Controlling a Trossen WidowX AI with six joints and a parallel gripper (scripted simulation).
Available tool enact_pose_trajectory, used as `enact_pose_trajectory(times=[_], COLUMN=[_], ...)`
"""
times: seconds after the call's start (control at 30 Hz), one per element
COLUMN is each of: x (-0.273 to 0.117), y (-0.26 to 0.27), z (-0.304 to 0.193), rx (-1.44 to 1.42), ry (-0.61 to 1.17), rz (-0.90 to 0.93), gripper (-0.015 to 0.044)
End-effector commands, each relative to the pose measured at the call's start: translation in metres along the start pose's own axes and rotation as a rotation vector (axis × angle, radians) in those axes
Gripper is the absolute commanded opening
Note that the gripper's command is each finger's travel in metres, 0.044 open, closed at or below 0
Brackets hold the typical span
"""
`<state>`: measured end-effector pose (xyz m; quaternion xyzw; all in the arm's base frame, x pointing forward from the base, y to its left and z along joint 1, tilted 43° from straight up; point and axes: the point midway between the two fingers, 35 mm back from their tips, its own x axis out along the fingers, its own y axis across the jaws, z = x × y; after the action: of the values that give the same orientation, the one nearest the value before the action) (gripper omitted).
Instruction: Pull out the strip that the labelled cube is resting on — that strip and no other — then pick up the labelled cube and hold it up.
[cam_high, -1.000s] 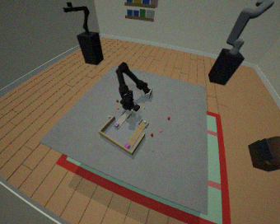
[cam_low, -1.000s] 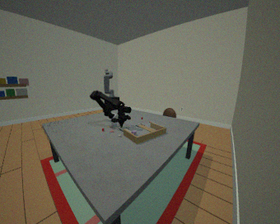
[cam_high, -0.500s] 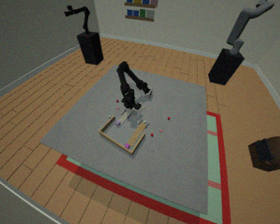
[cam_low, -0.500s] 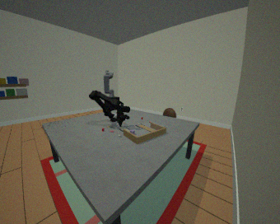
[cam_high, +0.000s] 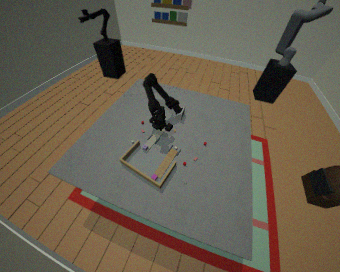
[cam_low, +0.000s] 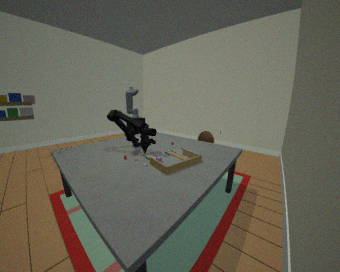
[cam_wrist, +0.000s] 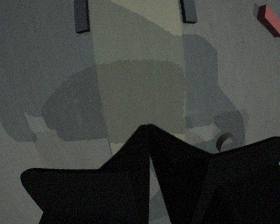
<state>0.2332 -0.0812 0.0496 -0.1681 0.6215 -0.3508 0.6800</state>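
- My black parallel-jaw claw (cam_high: 159, 127) hangs low over the grey table top (cam_high: 210, 200), just beyond the open back end of the shallow tan wooden tray (cam_high: 131, 168); its fingers are pressed together with only a thin sliver of light between them, and the end of the pale grey strip is caught there.
- The tray has a wall on its left, near and right sides; the side toward my arm has no wall that I can see, and the strips reach out through it.
- A pale grey strip (cam_high: 151, 141) lies drawn out through the tray's open back, almost wholly beyond it, with a small purple cube (cam_high: 145, 147) on it, just in front of my claw.
- A tan strip (cam_high: 167, 162) lies along the right wall, with a small magenta cube (cam_high: 154, 176) at its near end by the tray's front corner.
- At this size I cannot read a label on either cube, so I cannot tell which is the labelled one.
- My wrist view shows a pale strip (cam_wrist: 138, 41) running under the claw, two dark slim bars (cam_wrist: 80, 2) on either side of it, and a red block (cam_wrist: 270, 18) off to the right edge.
- A few small red bits (cam_high: 205, 143) are scattered right of the tray, well apart from it; the table's near and right stretches offer wide room.
- The table stands on a green mat with a red border (cam_high: 267, 200) over a wooden plank floor (cam_high: 35, 125).
- Two dark pedestals (cam_high: 110, 57) with idle arms stand by the back wall; a brown box (cam_high: 322, 186) sits on the floor at right.
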Motion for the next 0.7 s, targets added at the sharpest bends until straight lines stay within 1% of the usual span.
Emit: enact_pose_trajectory(times=[0.0, 0.67], x=[0.004, 0.004], y=[0.0, 0.0], z=[-0.013, -0.042], rx=[-0.004, -0.005], ry=[0.023, 0.024], rz=[0.0, 0.0], gripper=[0.0, 0.0])
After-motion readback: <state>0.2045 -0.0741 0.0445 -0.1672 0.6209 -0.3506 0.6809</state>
